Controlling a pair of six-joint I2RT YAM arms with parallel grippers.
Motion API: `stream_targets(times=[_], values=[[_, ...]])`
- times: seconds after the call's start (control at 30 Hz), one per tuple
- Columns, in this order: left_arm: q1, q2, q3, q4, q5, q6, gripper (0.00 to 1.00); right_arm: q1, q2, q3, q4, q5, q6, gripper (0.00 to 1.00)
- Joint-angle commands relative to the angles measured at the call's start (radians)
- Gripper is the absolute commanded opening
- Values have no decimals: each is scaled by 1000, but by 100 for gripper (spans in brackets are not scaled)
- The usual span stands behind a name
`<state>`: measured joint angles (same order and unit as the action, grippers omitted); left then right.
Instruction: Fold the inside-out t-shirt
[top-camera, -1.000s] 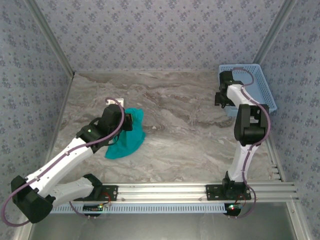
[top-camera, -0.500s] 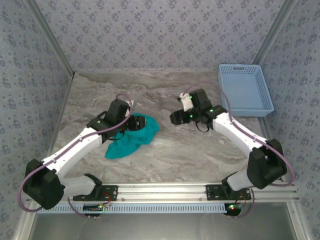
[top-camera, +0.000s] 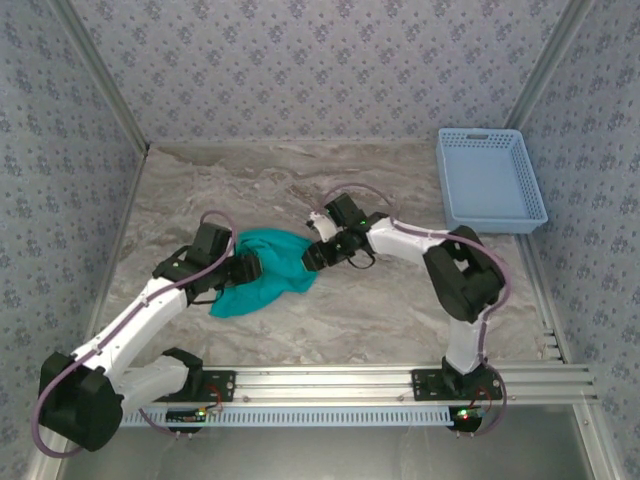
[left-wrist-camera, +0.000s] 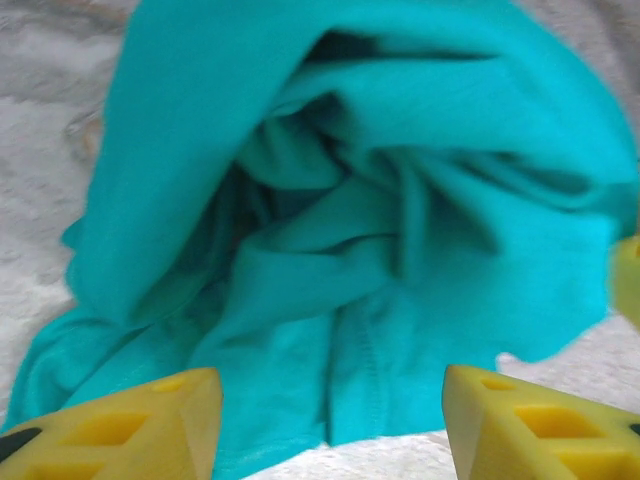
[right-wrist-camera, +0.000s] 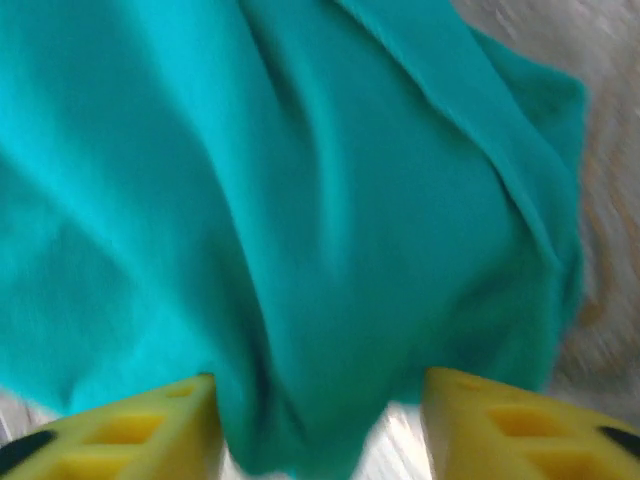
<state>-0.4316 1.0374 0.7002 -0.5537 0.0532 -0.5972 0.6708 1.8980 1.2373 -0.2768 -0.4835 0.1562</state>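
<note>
I have the teal t-shirt (top-camera: 268, 268) lying in a crumpled heap on the desk (top-camera: 390, 305), left of the middle and about halfway between the near and far edges, closer to the left edge than the right. From overhead, my two arms reach in on it from opposite sides. The left tool (top-camera: 248, 268) is at the heap's left side and the right tool (top-camera: 312, 256) is at its right edge, so the shirt sits between them. Through the left wrist camera I see the yellow fingers (left-wrist-camera: 125, 428) standing wide apart and empty. The shirt's stitched hem lies on the desk in the gap between them, and above it is a deep swirl of folds and a dark hollow. The right wrist picture is blurred. Its fingers (right-wrist-camera: 520, 425) are also apart, and a fold of the teal cloth comes down between them. A sliver of pale desk shows beside the right-hand finger, so I read that tool as spread and not pinching the fabric. The blue basket (top-camera: 462, 200) sits at the far right corner of the desk, well apart from the shirt.
</note>
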Motion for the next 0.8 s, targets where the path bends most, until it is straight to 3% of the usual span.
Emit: stream_targets(times=[0.0,0.03,0.07,0.13,0.17,0.3,0.53,0.6,0.63,0.67,0.73,0.77], values=[[15,33,-28,17,-73,-36,52,16,41,65,39,-43,40,25],[19,56,-31,37,-61,-45,43,10,32,66,39,-29,56,12],[21,75,-24,37,-66,-53,31,-4,9,62,31,-5,70,7],[21,84,-9,30,-115,-54,5,-34,-71,34,-1,84,84,0],[21,72,-7,37,-131,-39,0,-52,-126,12,-25,146,89,0],[23,-29,76,-39,-115,40,0,-112,-352,-36,-143,302,54,0],[21,-244,326,-175,-41,116,0,-126,-683,-12,-309,515,-32,0],[21,-246,337,-132,-7,130,0,-147,-727,-24,-291,551,-33,13],[21,-228,322,-82,10,131,3,-166,-733,-36,-266,560,-37,15],[21,-197,302,-52,20,114,14,-192,-728,-74,-244,585,-30,20],[20,-122,254,31,101,90,27,-258,-677,-92,-259,624,31,46],[14,-77,225,78,134,69,34,-306,-636,-80,-294,621,66,48]])
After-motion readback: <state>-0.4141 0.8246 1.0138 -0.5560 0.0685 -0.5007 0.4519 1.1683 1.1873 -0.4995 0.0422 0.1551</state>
